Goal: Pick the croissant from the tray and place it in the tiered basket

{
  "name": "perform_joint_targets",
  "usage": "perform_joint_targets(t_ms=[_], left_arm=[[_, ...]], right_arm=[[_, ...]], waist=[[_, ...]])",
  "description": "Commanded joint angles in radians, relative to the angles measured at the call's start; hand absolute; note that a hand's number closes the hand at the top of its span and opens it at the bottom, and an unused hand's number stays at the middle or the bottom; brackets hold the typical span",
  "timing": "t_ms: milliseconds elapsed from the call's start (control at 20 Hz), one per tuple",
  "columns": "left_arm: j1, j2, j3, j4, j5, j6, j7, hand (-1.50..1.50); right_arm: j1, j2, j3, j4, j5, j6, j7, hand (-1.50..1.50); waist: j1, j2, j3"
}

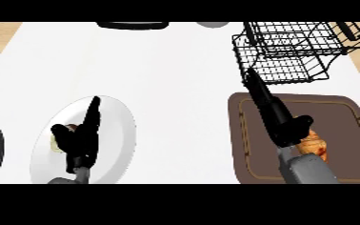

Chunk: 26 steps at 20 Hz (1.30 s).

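Croissant (314, 145): golden-brown with a reddish patch, lay on the brown tray (337, 124), partly hidden by the right hand (277, 117).
Right hand: fingers straight, open, held nothing.
Left hand (81, 140): open over a white plate (116, 124).
Basket (295, 52): black wire, beyond the tray.

Bright, even, flat light overall. White desk (175, 76) near blown out across centre and upper left of frame; no glare spots. Shadows almost absent, only faint greyish shading along plate (116, 119) rim, lower left. Soft edges throughout; wire basket (295, 52), upper right, jagged and slightly blurred. No visible edge distortion.
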Motion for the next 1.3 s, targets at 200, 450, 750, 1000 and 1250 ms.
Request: perform_joint_targets(t_ms=[200, 450, 750, 1000, 1250], left_arm=[[-0.113, 0.068, -0.027, -0.12, -0.154, 0.052, -0.067, 0.0], [-0.132, 0.059, -0.065, -0.122, -0.181, 0.039, -0.065, 0.0], [-0.176, 0.07, -0.077, -0.145, -0.205, 0.043, 0.004, 0.0], [-0.166, 0.077, -0.071, -0.168, -0.205, 0.046, 0.034, 0.0], [-0.155, 0.062, -0.09, -0.144, -0.229, 0.057, 0.009, 0.0]], right_arm=[[-0.166, -0.255, -0.194, -0.108, -0.253, 0.378, 0.037, 1.5], [-0.057, -0.309, -0.283, 0.066, -0.486, 0.549, 0.143, -1.5], [-0.041, -0.527, -0.357, 0.132, -0.703, 1.035, 0.144, -1.5], [-0.107, -0.77, -0.479, 0.127, -0.588, 1.208, 0.126, -1.5], [-0.204, -0.908, -0.525, -0.088, -0.34, 1.283, 0.113, -1.5]], waist=[[-0.013, -0.011, 0.037], [-0.025, 0.004, 0.038], [-0.022, -0.002, 0.036], [-0.016, -0.008, 0.035], [-0.019, -0.012, 0.035]])
